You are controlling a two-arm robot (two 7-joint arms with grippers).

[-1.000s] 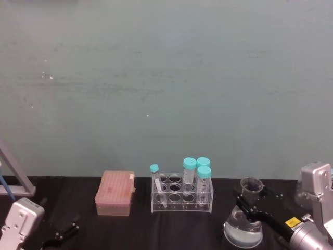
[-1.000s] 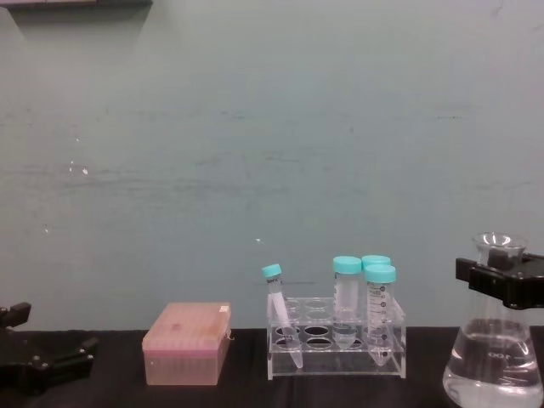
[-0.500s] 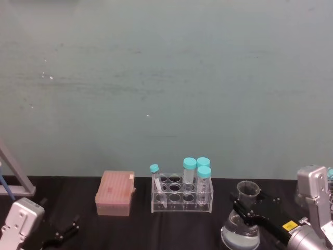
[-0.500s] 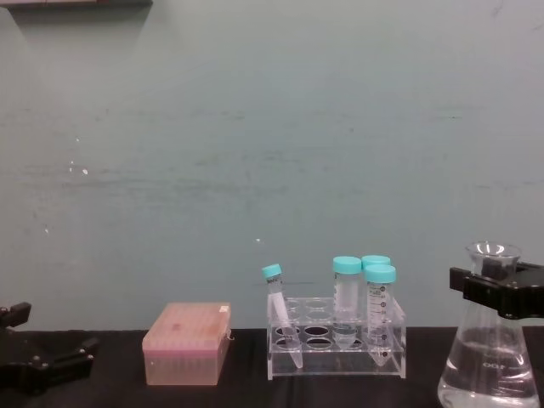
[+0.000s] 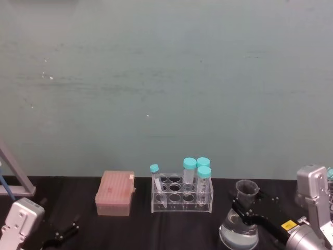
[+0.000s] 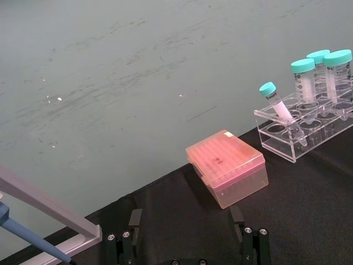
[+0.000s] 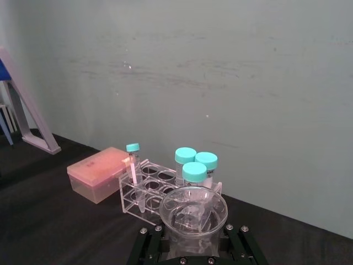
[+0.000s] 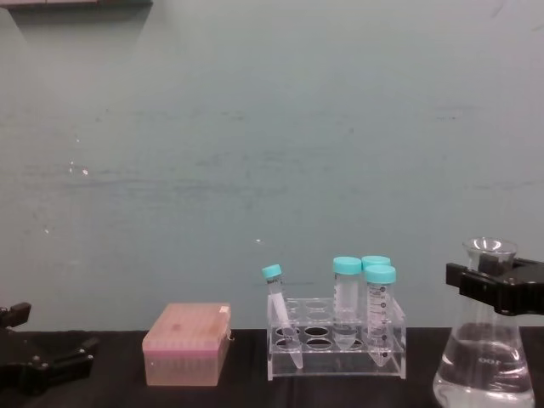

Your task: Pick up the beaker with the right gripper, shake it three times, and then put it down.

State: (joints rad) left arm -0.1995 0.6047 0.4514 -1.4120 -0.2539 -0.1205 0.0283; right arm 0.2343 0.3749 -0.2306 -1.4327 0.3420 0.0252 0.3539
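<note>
The beaker (image 5: 239,230) is a clear conical flask with liquid in its wide base, standing upright at the right of the black table (image 5: 140,229). My right gripper (image 5: 245,206) is shut on its narrow neck just under the flared rim. From the chest the beaker (image 8: 484,374) shows at the right edge with the right gripper (image 8: 495,289) clamped across its neck; its base runs off the picture. The right wrist view looks down into the beaker's rim (image 7: 193,210). My left gripper (image 5: 63,233) rests open, low at the left, as in the chest view (image 8: 49,367) and the left wrist view (image 6: 187,251).
A clear tube rack (image 5: 182,195) with several teal-capped tubes stands left of the beaker. A pink tip box (image 5: 115,193) lies farther left. A grey stand (image 5: 14,174) leans at the far left. A teal wall closes the back.
The right gripper has carried the beaker a little to the left and closer to me. The left arm has not moved.
</note>
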